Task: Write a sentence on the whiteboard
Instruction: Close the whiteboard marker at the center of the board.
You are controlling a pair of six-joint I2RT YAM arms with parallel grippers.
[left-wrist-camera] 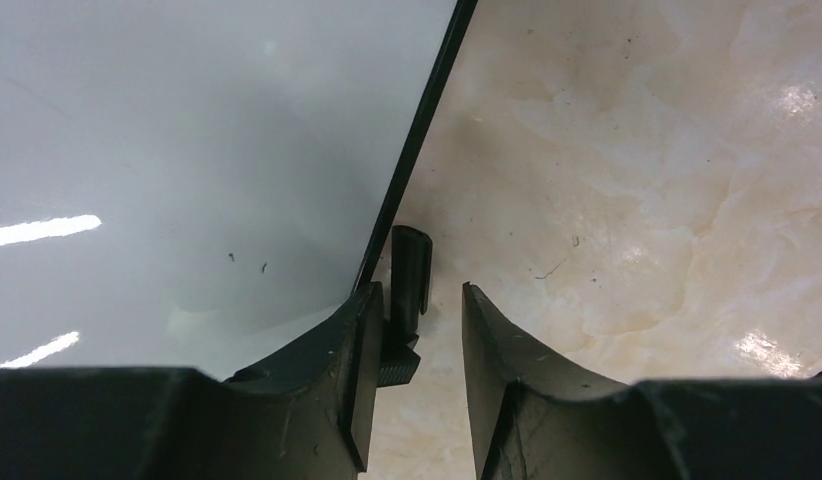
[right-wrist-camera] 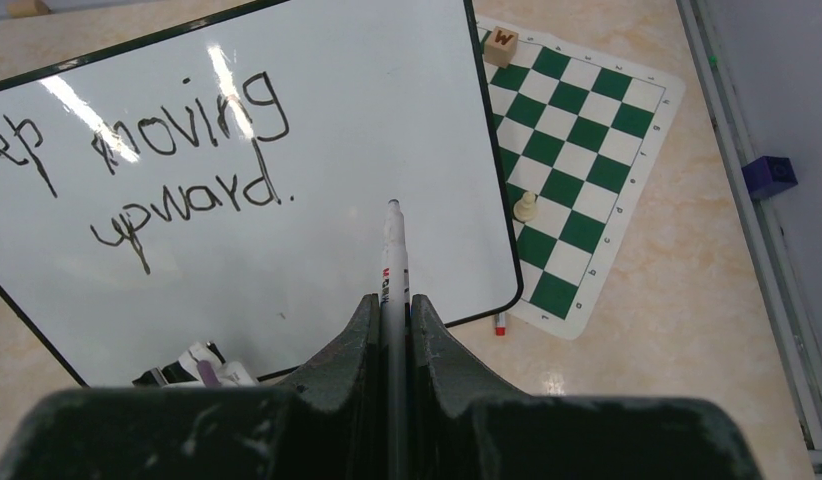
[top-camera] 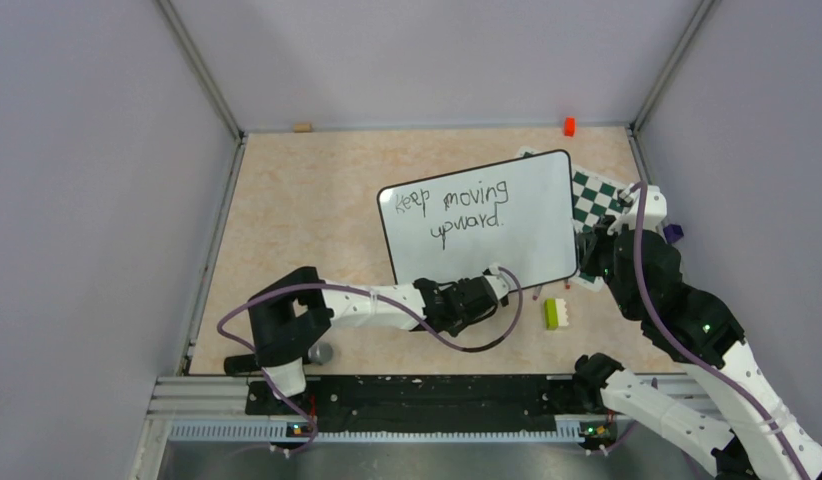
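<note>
Marbled beige tabletop [top-camera: 287, 200] runs between grey walls. Nearest the arms, the left tool [left-wrist-camera: 419, 300] sits at the whiteboard's [top-camera: 532, 235] near rim. Its jaws stand partly apart around a small black foot [left-wrist-camera: 409, 265]. The foot lies against one finger with a clear gap to the other, so nothing is clamped. A yellow-green brick [top-camera: 552, 313] lies just beside that near edge.

At the board's right side, the right tool [right-wrist-camera: 395, 305] is closed on a white marker [right-wrist-camera: 392, 250]. The marker's long axis runs straight out from the jaws, tip ahead. The tip sits over the blank lower-right part of the board, past the last word. Whether it touches the surface cannot be told.

The board's long axis runs left to right, its right end swung a little farther away. Its top edge points away from the arms, so the writing reads upright from their side. I cannot tell whether it lies flat or leans.

The sentence [top-camera: 457, 210] reads "Keep moving upward." in two lines, full stop included. The writing looks finished. What seems left is drawing the marker clear, putting it down, and backing the left tool off the foot.

Beyond the right rim, a chess mat [right-wrist-camera: 587, 150] is partly tucked under the board, with a pawn [right-wrist-camera: 526, 207] and a lettered cube [right-wrist-camera: 502, 40] on it.
</note>
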